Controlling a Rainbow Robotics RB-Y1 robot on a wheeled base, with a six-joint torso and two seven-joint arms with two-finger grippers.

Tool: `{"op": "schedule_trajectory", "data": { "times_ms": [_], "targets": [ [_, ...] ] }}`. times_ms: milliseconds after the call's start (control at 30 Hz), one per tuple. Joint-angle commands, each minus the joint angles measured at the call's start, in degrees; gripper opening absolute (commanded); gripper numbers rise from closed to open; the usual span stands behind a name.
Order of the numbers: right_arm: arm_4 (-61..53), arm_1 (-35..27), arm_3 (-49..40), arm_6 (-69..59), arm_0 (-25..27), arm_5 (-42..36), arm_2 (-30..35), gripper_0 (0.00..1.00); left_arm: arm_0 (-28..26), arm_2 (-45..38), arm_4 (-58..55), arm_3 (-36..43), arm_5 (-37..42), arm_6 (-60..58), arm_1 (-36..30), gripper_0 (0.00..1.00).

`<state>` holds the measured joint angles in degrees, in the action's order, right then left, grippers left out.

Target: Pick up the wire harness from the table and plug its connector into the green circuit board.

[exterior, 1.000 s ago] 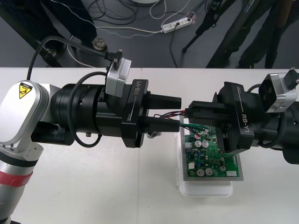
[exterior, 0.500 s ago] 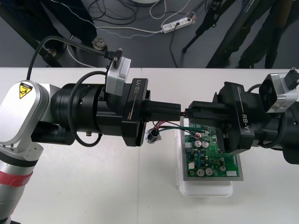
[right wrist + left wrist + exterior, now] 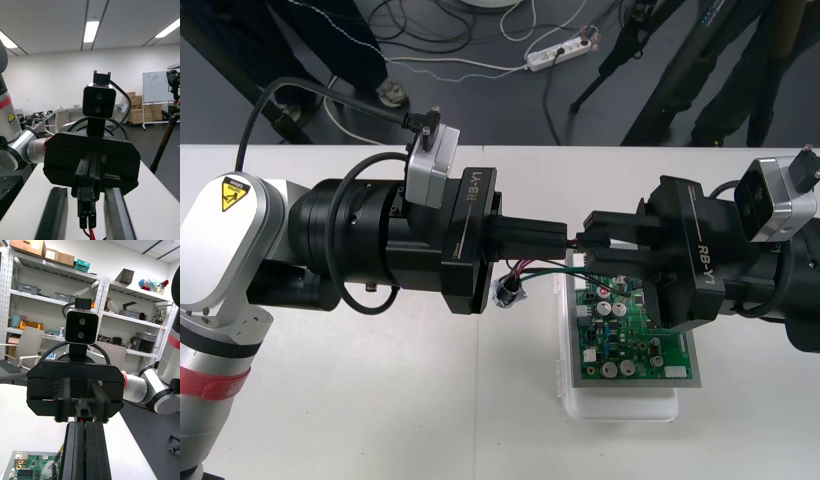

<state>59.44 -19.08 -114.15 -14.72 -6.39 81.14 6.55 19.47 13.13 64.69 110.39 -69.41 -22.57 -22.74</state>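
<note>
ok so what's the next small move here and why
Probably back the right tool away: its fingers stand open around the plug, which the left tool clamps near the green board.

From above, the right gripper (image 3: pixel 592 241) covers the far part of the green circuit board (image 3: pixel 627 340), and the left wrist view's edge cuts the board off. The harness wires (image 3: pixel 535 266) vanish beneath the left gripper (image 3: pixel 565 238), with the round socket (image 3: pixel 505 292) in plain view beside it. From above, the plug (image 3: pixel 577 240) is too small to make out.
</note>
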Motion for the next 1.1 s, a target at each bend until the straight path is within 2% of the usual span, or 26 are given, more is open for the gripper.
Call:
{"op": "schedule_trajectory", "data": {
  "times_ms": [33,467,733,1100],
  "targets": [
    [-1.0,-0.6,-1.8,0.6,0.9,0.0,1.1,1.0,-0.3,0.3,0.0,0.4,2.3,3.6,1.4,0.0],
    [-0.9,-1.9,-1.3,0.1,0.9,0.1,1.1,1.0,-0.3,0.3,-1.0,0.4,2.3,4.6,0.5,0.0],
    [-1.0,-4.8,-1.3,0.0,0.9,0.1,1.2,1.0,-0.8,0.1,-2.0,0.4,2.3,5.5,-1.3,0.0],
    [-0.6,-12.1,-1.3,-1.6,2.2,0.4,1.6,1.0,-0.9,-4.4,-4.8,-4.0,-5.9,6.0,-1.6,0.0]
  ]
}}
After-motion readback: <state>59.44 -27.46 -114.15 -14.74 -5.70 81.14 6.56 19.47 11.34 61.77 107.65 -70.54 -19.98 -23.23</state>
